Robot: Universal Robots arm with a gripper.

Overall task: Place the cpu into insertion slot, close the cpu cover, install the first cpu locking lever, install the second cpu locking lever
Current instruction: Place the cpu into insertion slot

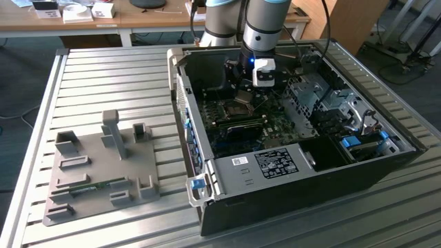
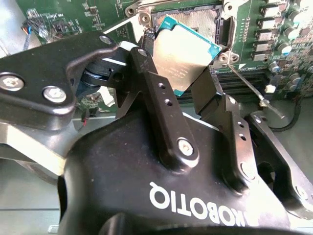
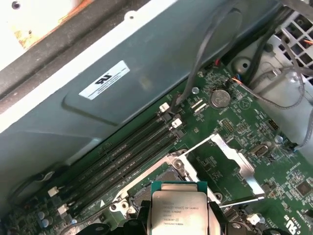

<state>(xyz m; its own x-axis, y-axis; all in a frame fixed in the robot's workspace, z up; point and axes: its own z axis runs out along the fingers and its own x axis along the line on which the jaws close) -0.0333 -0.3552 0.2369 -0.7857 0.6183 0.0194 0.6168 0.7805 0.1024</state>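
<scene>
The gripper (image 2: 178,73) is pinching the cpu (image 2: 183,49). Its two black fingers (image 2: 161,98) press on two sides of the chip.

The second wrist view looks from behind the fingers. There the cpu has a shiny grey top and a blue-green rim, and it is turned a bit askew. It hangs over the open socket (image 2: 195,17) and hides part of it. I cannot tell if it touches the socket. A thin metal lever (image 2: 254,90) sticks out free beside the socket.

The first wrist view looks from the other side. It shows the cover (image 3: 230,156) swung open, away from the socket. The green board (image 3: 254,122) peeks through its window. This view also shows long dark memory slots (image 3: 122,156) and a round battery (image 3: 220,98) past the socket.

The exterior view shows the whole place. The arm (image 1: 265,26) reaches down into an open black case (image 1: 296,170), near its far end. The case lies on a ribbed metal counter (image 1: 103,77). A grey stand (image 1: 103,170) sits on the counter at the exterior view's left, well apart from the case.
</scene>
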